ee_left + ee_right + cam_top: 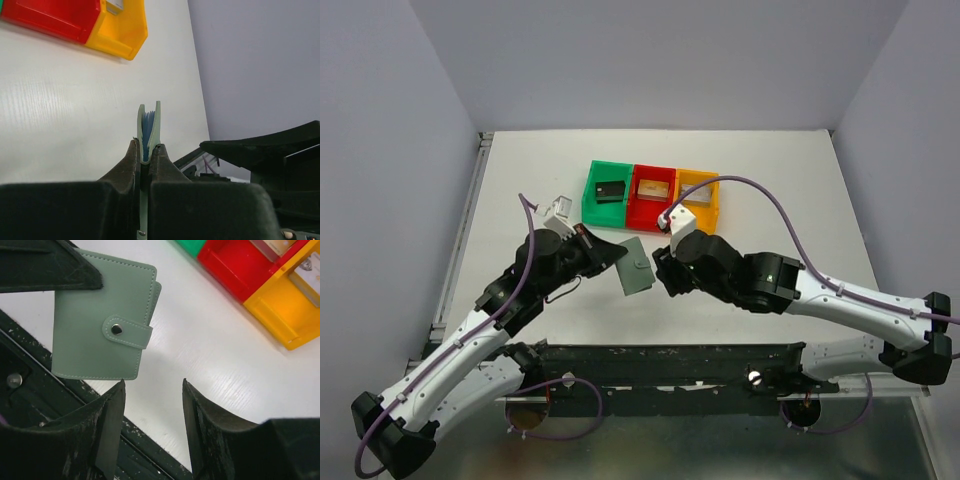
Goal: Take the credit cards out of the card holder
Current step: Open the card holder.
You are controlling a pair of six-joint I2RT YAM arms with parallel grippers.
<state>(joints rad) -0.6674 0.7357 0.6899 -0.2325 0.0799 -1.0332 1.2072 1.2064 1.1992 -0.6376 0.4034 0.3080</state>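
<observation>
My left gripper (616, 256) is shut on the card holder (636, 265) and holds it upright above the table. The pale grey-green holder faces the right wrist camera (100, 325), its snap strap fastened. In the left wrist view my left gripper (145, 148) pinches the holder (149, 125) edge-on, and blue lining shows in its slightly gaping top. My right gripper (663, 272) is open and empty just right of the holder; in its own view it (152, 386) sits below the holder's lower right corner. A black card (611, 190), a tan card (654, 187) and a silvery card (700, 197) lie in the bins.
A green bin (592, 195), a red bin (638, 208) and a yellow bin (704, 213) stand side by side at the back of the table. The black frame rail (670, 355) runs along the near edge. The red bin (235, 270) and yellow bin (280, 320) lie beyond my right gripper.
</observation>
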